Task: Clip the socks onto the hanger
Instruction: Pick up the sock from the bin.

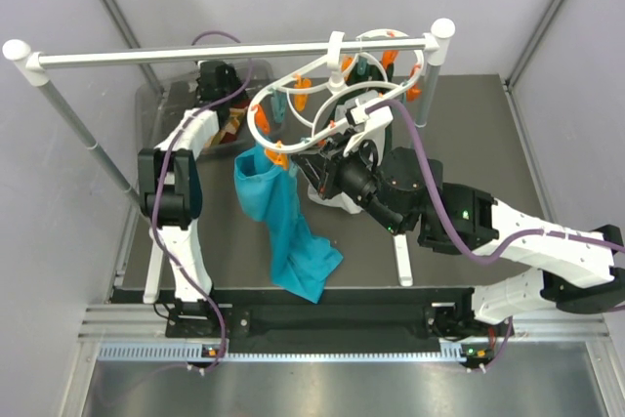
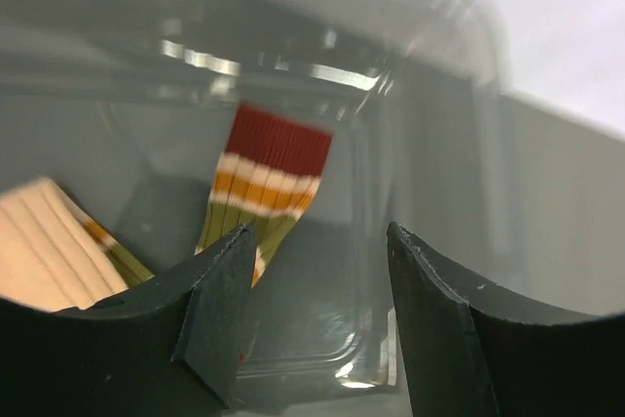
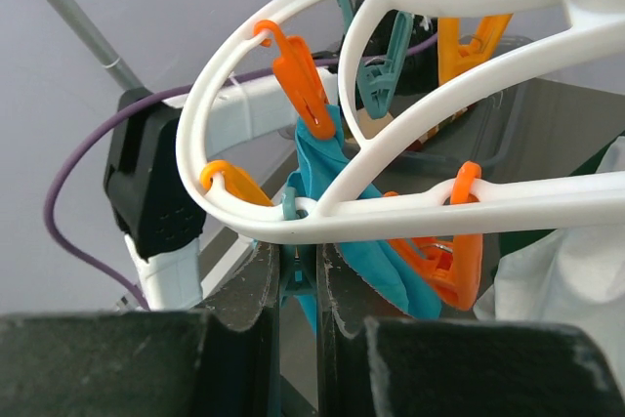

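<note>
The white ring hanger [image 1: 256,126] with orange and teal clips hangs from the rail. My right gripper [image 1: 327,150] is under its ring, shut on a teal clip [image 3: 297,272] just below the hanger [image 3: 410,134]. My left gripper [image 1: 217,80] is open above a clear bin at the back left. In the left wrist view a sock [image 2: 273,168] with a dark red cuff and orange and white stripes lies in the bin, just beyond my left finger [image 2: 220,290]. A second beige sock [image 2: 44,241] lies to its left. My left gripper [image 2: 317,241] holds nothing.
A large teal cloth [image 1: 283,222] hangs from an orange clip [image 3: 298,80] on the hanger, down to the table. A white cloth [image 1: 327,197] hangs beside my right gripper. The long white rail [image 1: 195,54] on poles crosses the back. The clear bin [image 2: 430,65] has glossy walls.
</note>
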`<state>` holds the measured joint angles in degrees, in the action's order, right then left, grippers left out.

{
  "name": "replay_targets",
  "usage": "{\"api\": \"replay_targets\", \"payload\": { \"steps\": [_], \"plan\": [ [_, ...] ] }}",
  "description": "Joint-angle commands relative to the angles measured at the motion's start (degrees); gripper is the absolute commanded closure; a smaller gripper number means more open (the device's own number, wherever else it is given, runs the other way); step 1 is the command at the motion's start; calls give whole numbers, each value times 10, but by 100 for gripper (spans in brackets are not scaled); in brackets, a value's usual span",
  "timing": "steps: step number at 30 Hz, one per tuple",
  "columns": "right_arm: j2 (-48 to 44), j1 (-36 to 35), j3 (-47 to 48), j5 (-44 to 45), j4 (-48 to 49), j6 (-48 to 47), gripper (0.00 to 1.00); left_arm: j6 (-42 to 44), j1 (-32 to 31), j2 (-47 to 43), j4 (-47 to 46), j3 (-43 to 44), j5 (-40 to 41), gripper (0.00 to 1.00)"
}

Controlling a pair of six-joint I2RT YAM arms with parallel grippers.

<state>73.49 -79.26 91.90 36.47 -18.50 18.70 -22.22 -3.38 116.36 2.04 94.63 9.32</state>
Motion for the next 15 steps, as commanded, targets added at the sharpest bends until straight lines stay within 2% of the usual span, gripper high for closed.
{"api": "replay_targets", "payload": {
  "steps": [1, 15],
  "plan": [
    [-6, 11, 6, 5, -21, 4, 100, -2, 5, 33, -23, 25, -19, 39],
    [-15, 24, -12, -3, -19, 9, 100, 16, 4, 157, -4, 85, 37, 39]
  ]
}}
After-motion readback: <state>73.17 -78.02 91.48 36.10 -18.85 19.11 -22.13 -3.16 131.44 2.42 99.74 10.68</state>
